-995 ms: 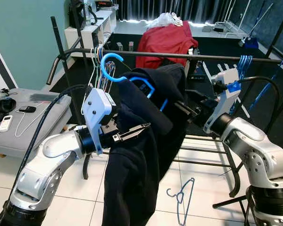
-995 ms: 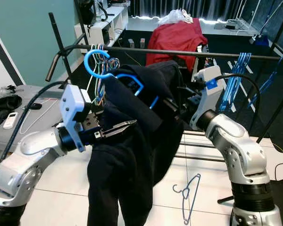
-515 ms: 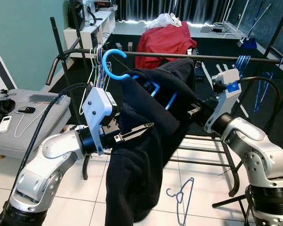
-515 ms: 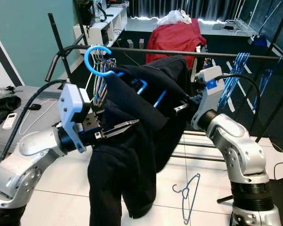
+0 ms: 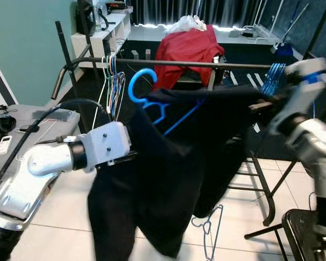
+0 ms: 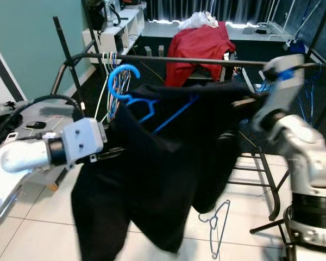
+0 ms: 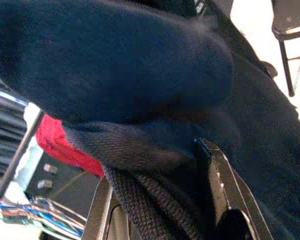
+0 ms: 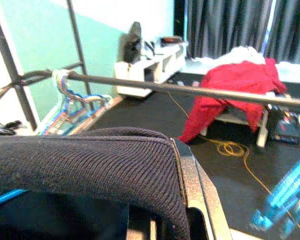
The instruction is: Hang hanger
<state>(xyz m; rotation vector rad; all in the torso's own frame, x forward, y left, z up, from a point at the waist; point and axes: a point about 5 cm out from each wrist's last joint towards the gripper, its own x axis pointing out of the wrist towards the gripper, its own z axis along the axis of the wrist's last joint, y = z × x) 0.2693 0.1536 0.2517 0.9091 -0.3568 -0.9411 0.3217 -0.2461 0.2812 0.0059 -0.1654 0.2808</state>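
Black fabric of a garment [image 5: 174,179] hangs in front of the robot, spread between both arms on a blue hanger [image 5: 152,103]. The left gripper [image 7: 160,200] is clamped on a fold of the garment at its left edge; in the left wrist view the cloth fills the space between the two fingers [image 7: 225,190]. The right gripper [image 8: 160,200] is likewise closed on the garment's upper right edge, with ribbed cloth lying over its fingers [image 8: 197,185]. The hanger's hook stands above the garment's collar, near the rail [image 5: 206,64] but not over it. A loose hanger [image 5: 209,231] lies on the tiled floor [image 5: 60,217] below. On the rail, a bunch of hangers [image 5: 113,81] hangs at the left and blue hangers [image 5: 273,76] at the right. Beyond the rail lies a red cloth [image 5: 187,46].
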